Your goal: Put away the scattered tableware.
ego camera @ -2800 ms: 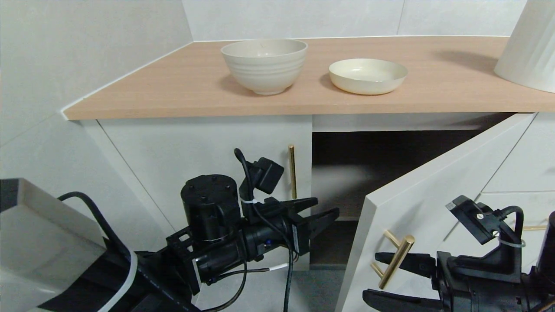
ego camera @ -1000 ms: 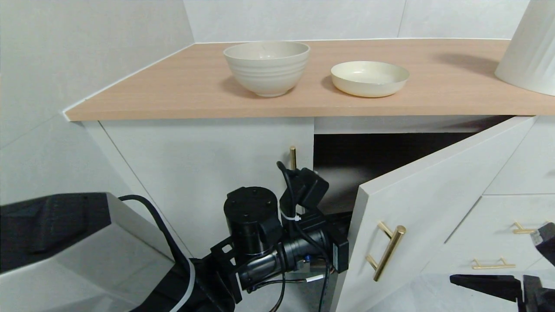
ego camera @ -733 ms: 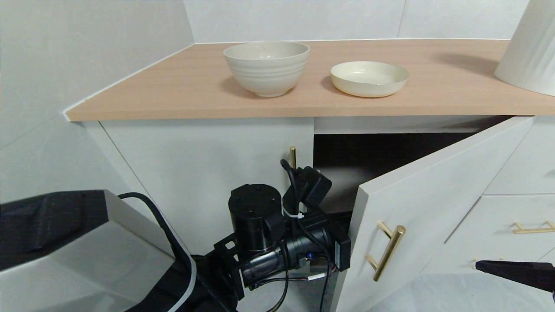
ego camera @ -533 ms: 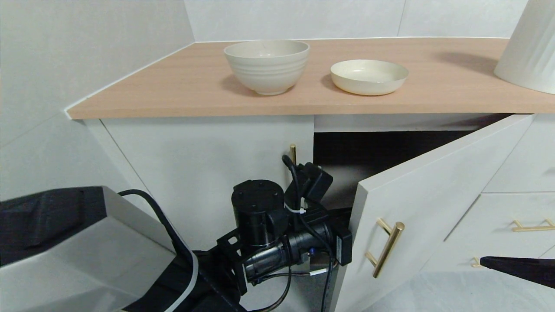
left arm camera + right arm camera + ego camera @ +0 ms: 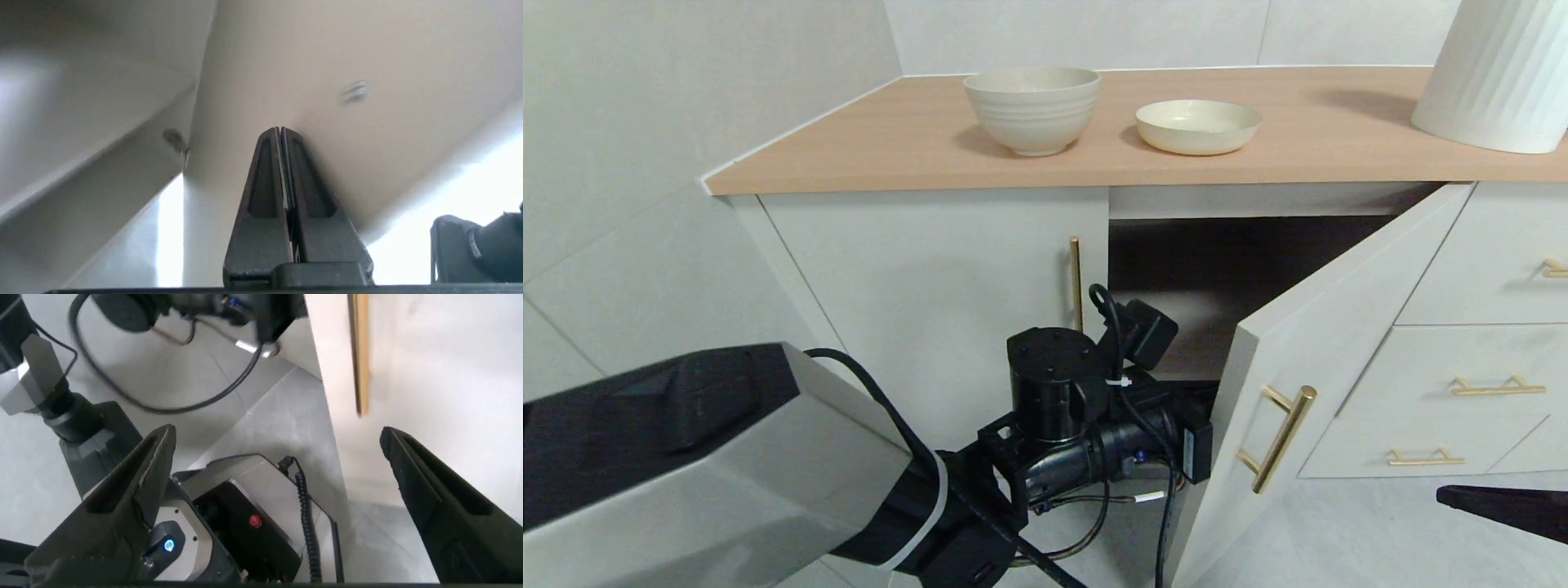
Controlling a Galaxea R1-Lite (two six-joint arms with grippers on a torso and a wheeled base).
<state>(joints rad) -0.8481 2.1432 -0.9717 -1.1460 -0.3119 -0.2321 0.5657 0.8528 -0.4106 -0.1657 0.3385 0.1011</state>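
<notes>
Treat the current step as opening the cabinet; no stowing has begun. Your left hand (image 5: 279,140) is clenched, fingers pressed flat together with nothing between them, and it sits at the inner face of the cabinet door (image 5: 1331,327), which stands partly open. Contact with the door cannot be confirmed. Your right hand (image 5: 276,445) is released, fingers spread wide, low beside the door's outer face and apart from the brass handle (image 5: 1280,438). The tableware is untouched: the deep bowl (image 5: 1032,109) and the shallow dish (image 5: 1198,126) stand side by side, not touching, on the counter (image 5: 890,155) above the cabinet opening (image 5: 1217,261). For the next move, press the door wider until the opening is fully accessible, then draw the left hand clear. After that, raise one arm to counter height and approach the rim of the bowl or dish with the hand released.
</notes>
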